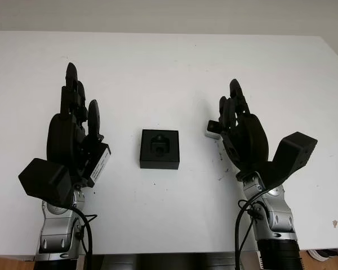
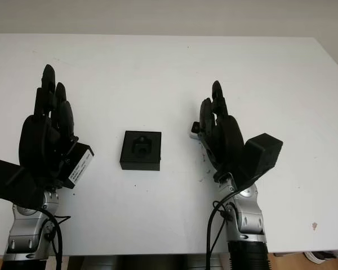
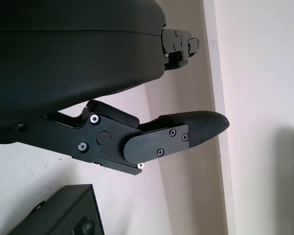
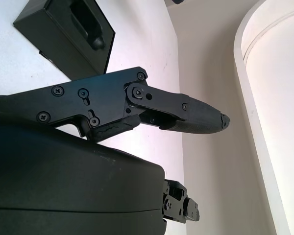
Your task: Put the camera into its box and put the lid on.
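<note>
Left hand [image 1: 73, 132] is open near the counter's [image 1: 169, 62] left edge; right hand [image 1: 239, 132] is open opposite. Between them, mid-counter, sits the black box [image 1: 159, 149], lidless.

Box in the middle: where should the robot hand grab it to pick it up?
Probably by its two outer side walls, coming down from above. The box lies flat and low on the table with free space around it, and its open top has only a shaped hollow. The left robot hand and right robot hand, both open, flank it.
</note>
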### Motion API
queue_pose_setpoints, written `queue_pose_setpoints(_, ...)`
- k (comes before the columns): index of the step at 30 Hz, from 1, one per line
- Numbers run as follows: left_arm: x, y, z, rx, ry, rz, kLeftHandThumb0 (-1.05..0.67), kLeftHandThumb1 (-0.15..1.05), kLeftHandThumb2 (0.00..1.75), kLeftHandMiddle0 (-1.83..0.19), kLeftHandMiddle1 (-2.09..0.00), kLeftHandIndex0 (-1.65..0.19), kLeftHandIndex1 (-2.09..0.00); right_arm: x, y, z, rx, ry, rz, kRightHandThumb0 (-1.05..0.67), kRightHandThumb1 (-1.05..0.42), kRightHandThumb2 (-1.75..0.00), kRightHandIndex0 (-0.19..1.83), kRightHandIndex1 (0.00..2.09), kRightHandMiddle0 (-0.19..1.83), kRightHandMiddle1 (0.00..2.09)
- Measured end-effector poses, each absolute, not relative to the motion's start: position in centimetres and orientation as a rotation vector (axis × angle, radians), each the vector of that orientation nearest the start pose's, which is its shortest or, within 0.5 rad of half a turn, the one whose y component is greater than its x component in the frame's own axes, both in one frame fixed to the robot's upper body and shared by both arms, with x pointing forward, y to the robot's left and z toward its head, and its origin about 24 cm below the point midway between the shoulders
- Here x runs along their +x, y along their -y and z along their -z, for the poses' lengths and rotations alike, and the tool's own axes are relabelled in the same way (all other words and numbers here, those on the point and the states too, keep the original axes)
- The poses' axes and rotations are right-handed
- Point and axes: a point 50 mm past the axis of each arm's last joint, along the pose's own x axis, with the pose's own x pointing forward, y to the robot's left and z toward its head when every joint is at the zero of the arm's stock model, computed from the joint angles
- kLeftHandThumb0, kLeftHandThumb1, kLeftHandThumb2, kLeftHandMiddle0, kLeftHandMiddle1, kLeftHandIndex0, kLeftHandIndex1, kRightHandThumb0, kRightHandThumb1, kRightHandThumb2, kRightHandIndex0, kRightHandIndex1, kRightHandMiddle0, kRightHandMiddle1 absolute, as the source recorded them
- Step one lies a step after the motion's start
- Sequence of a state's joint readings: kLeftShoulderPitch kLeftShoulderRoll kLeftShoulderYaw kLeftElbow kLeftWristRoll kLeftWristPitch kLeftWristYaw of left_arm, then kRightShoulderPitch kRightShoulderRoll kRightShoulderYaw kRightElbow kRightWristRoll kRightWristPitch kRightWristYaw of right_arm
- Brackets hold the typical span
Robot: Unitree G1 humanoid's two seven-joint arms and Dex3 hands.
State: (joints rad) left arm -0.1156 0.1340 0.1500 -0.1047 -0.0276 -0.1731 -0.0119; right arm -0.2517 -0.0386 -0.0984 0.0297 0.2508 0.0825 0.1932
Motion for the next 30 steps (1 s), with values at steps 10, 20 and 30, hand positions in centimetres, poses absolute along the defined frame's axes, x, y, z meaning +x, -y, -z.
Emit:
queue_pose_setpoints(10, 26.5, -19.6, -11.8, 0.116, 0.409, -0.086, -0.70, 1.05, 0.63, 0.09, -0.06, 0.07, -0.06, 30.1, 14.9, -10.3, 0.205, 0.182, -0.212, -0.71, -1.05, -0.53, -0.18, 0.05, -0.15, 0.06)
queue_pose_setpoints(20, 26.0, -19.8, -11.3, 0.125, 0.390, -0.099, -0.71, 1.05, 0.63, 0.09, -0.05, 0.08, -0.05, 30.2, 16.9, -12.8, -0.058, 0.290, -0.109, -0.63, -0.95, -0.05, 0.08, 0.16, 0.04, 0.13)
queue_pose_setpoints(30, 25.9, -19.7, -11.3, 0.121, 0.390, -0.096, -0.71, 1.05, 0.62, 0.10, -0.05, 0.08, -0.05, 31.2, 18.9, -17.7, -0.591, 0.418, -0.116, -0.65, -0.79, -0.03, 0.25, 0.23, 0.22, 0.28)
